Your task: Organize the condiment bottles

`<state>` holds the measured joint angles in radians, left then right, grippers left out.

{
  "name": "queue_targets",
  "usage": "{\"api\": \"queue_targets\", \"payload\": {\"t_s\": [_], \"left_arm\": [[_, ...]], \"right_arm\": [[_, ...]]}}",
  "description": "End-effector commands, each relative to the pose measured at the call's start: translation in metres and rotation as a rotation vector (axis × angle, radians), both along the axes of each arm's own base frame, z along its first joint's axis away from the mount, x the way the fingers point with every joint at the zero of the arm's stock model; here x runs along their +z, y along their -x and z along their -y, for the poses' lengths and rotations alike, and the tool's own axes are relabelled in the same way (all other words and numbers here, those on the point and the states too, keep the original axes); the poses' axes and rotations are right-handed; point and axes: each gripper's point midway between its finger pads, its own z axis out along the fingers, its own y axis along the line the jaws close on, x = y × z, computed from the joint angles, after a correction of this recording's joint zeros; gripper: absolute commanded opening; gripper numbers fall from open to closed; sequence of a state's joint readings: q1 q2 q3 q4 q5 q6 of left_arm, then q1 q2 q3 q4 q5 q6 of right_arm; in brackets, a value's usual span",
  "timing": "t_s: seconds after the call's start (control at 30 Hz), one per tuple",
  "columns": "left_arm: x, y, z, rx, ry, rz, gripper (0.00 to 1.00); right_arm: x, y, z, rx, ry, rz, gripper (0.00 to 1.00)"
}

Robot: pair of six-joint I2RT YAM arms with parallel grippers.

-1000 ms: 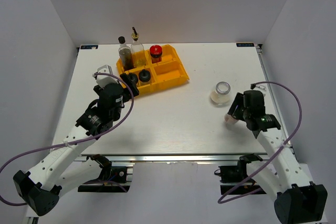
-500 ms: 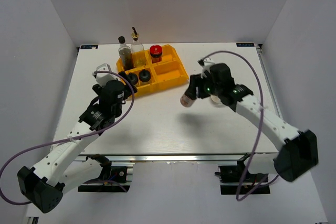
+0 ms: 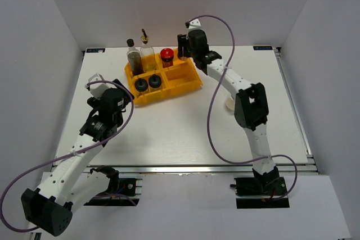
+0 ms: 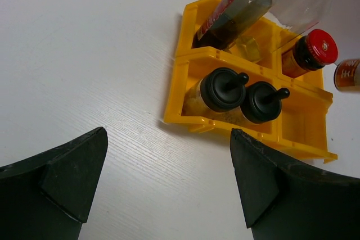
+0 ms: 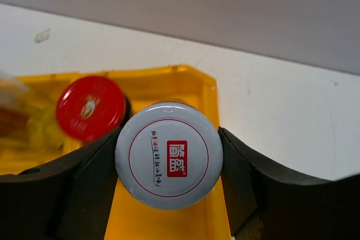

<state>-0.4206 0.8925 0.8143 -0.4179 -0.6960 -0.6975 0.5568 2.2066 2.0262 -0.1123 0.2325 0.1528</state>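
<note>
1. White table (image 3: pixel 169 133), nearest: left end effector (image 4: pixel 169 158) hangs wide open, empty.
2. Midway, one pale jar (image 3: pixel 229 104) stands loose (half hidden behind the right arm (image 3: pixel 250 111)).
3. Yellow tray (image 3: pixel 197 85) holds five: two black-capped shakers (image 3: pixel 141 85), dark bottle (image 3: pixel 134 57), clear gold-spouted bottle (image 3: pixel 147 54), red-lidded jar (image 3: pixel 166 55).
4. Farthest, right end effector (image 5: pixel 169 167) grips the seventh, a white-lidded jar (image 5: pixel 169 139), above the tray; lowering and release should follow.
</note>
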Motion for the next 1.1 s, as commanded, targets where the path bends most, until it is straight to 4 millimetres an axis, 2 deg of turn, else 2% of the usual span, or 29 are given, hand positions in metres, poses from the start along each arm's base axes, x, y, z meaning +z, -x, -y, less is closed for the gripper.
{"api": "queue_targets", "payload": {"t_s": [0.0,0.03,0.07,0.1,0.13,0.23,0.33,0.4,0.47,0.5,0.57,0.6,0.63,0.73,0.87,0.97,1.07], "left_arm": [[0.0,0.003,-0.012,0.058,-0.001,0.019,0.98],[0.001,0.003,-0.013,0.066,0.0,0.024,0.98],[0.0,0.003,-0.014,0.067,-0.003,0.021,0.98],[0.0,0.003,-0.015,0.071,-0.006,0.02,0.98],[-0.002,0.002,-0.016,0.075,-0.011,0.016,0.98],[-0.004,0.001,-0.018,0.083,-0.015,0.011,0.98],[-0.007,-0.002,-0.018,0.085,-0.02,0.002,0.98],[-0.011,-0.003,-0.018,0.081,-0.021,-0.007,0.98],[-0.013,-0.004,-0.018,0.079,-0.018,-0.01,0.98],[-0.014,-0.005,-0.017,0.075,-0.016,-0.015,0.98],[-0.017,-0.006,-0.017,0.073,-0.014,-0.021,0.98],[-0.017,-0.007,-0.017,0.072,-0.016,-0.024,0.98],[-0.018,-0.007,-0.017,0.073,-0.016,-0.027,0.98],[-0.019,-0.008,-0.017,0.072,-0.016,-0.032,0.98],[-0.022,-0.009,-0.016,0.061,-0.014,-0.036,0.98],[-0.023,-0.01,-0.014,0.056,-0.011,-0.038,0.98],[-0.023,-0.01,-0.014,0.056,-0.011,-0.04,0.98]], "right_arm": [[0.077,-0.047,-0.002,-0.103,-0.082,0.31,0.0],[0.09,-0.054,-0.004,-0.108,-0.101,0.356,0.0],[0.095,-0.06,-0.007,-0.116,-0.119,0.394,0.0],[0.077,-0.068,-0.01,-0.12,-0.112,0.388,0.0],[0.086,-0.071,-0.013,-0.115,-0.129,0.421,0.0],[0.065,-0.074,-0.021,-0.09,-0.126,0.398,0.0],[0.052,-0.074,-0.023,-0.08,-0.124,0.377,0.0],[0.035,-0.073,-0.027,-0.058,-0.121,0.345,0.0],[0.028,-0.072,-0.033,-0.033,-0.117,0.332,0.0],[0.019,-0.072,-0.036,-0.029,-0.11,0.32,0.05],[0.013,-0.072,-0.037,-0.028,-0.103,0.314,0.14],[0.008,-0.071,-0.041,-0.026,-0.098,0.309,0.25],[0.006,-0.071,-0.041,-0.027,-0.095,0.307,0.29],[0.0,-0.073,-0.043,-0.028,-0.09,0.307,0.38],[-0.007,-0.074,-0.044,-0.028,-0.089,0.303,0.43],[-0.013,-0.075,-0.044,-0.033,-0.087,0.295,0.54],[-0.012,-0.074,-0.045,-0.023,-0.086,0.296,0.68]]}}
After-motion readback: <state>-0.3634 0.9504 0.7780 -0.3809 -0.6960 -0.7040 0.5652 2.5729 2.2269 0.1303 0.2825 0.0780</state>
